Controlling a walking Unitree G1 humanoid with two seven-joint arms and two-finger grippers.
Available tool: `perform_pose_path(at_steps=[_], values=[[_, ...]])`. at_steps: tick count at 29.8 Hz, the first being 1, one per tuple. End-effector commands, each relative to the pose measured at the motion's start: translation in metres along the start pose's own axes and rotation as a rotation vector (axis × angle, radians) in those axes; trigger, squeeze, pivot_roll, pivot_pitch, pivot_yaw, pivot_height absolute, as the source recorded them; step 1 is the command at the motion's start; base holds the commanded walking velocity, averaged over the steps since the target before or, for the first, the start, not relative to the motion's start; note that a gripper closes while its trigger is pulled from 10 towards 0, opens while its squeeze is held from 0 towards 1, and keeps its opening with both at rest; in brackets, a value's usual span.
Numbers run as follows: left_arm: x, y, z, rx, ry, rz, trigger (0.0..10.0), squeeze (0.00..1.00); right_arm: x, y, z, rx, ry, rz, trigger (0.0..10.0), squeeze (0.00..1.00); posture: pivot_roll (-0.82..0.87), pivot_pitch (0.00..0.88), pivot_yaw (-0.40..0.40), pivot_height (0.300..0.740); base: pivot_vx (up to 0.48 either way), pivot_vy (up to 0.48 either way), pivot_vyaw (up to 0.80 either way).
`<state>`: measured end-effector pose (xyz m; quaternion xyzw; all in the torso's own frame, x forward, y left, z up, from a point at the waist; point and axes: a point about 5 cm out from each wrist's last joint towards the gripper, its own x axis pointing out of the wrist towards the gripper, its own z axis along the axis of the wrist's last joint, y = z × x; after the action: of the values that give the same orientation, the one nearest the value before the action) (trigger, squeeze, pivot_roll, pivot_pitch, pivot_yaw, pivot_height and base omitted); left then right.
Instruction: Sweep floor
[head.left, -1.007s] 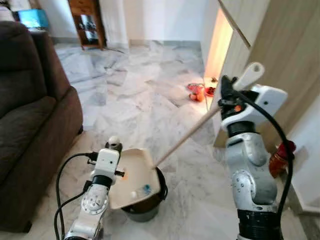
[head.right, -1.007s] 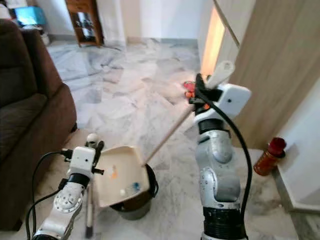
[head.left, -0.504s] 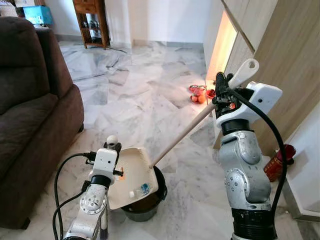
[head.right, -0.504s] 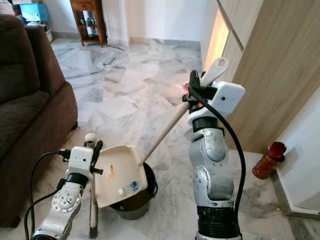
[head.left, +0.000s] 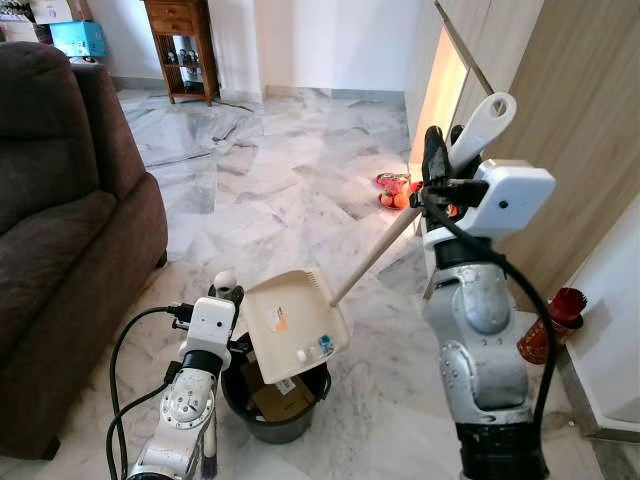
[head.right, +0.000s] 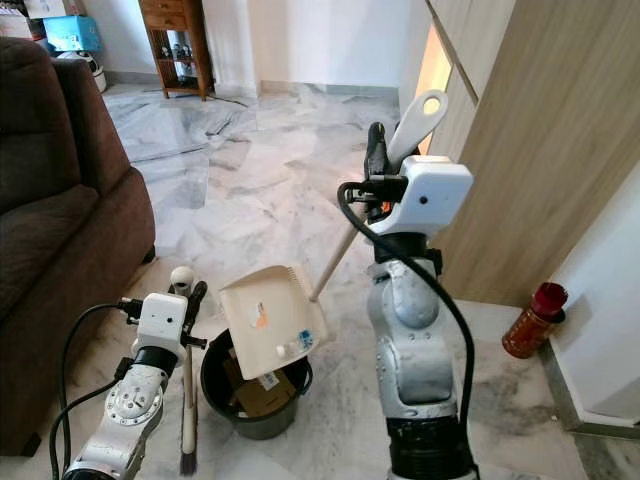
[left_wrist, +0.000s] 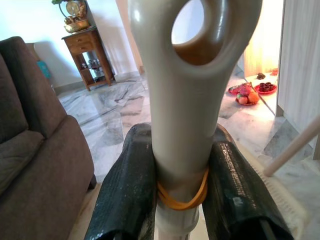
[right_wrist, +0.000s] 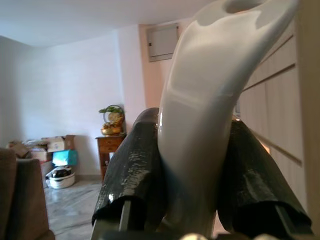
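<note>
The right claw (head.right: 385, 160) was pinched on the pale handle of a long-handled dustpan (head.right: 272, 322), holding its cream pan tilted just above a black bin (head.right: 250, 392) on the marble floor (head.right: 260, 190). Scraps lay in the pan. The left claw (left_wrist: 180, 175) was pinched on a broom handle (left_wrist: 190, 90) beside the bin. A brown sofa (head.right: 50, 200) stood at the robot's left.

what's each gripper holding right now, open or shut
Left gripper: shut on the broom handle.
Right gripper: shut on the dustpan handle.
</note>
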<state>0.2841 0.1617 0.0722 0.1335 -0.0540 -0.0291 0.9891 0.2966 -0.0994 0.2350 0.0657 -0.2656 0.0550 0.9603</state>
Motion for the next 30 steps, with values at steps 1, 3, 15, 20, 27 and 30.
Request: perform_pose_path(at_steps=[1,3,15,20,27,30], values=[[0.002,0.001,0.008,0.014,-0.042,-0.005,10.0,0.00,0.002,0.015,0.017,0.026,-0.103,0.056,10.0,0.00,0.10,0.000,-0.005,0.740,0.000,0.000,0.00],[0.003,0.001,0.008,0.014,-0.042,-0.005,10.0,0.00,0.001,0.017,0.017,0.028,-0.104,0.063,10.0,0.00,0.10,0.000,-0.005,0.740,0.000,0.000,0.00],[0.003,0.001,0.008,0.013,-0.043,-0.006,10.0,0.00,-0.016,0.064,0.017,0.056,-0.148,0.255,10.0,0.00,0.11,0.000,-0.006,0.740,0.000,0.000,0.00],[0.002,0.000,0.008,0.011,-0.044,-0.008,10.0,0.00,-0.020,0.076,0.021,0.036,-0.186,0.316,10.0,0.00,0.10,0.000,-0.006,0.740,0.000,0.000,0.00],[0.002,-0.001,0.008,0.015,-0.044,-0.015,10.0,0.00,-0.027,0.087,0.023,0.000,-0.227,0.371,10.0,0.00,0.11,0.000,-0.006,0.740,0.000,0.000,0.00],[0.001,0.000,0.008,0.016,-0.043,-0.014,10.0,0.00,-0.030,0.091,0.024,-0.014,-0.243,0.394,10.0,0.00,0.11,0.000,-0.006,0.740,0.000,0.000,0.00]])
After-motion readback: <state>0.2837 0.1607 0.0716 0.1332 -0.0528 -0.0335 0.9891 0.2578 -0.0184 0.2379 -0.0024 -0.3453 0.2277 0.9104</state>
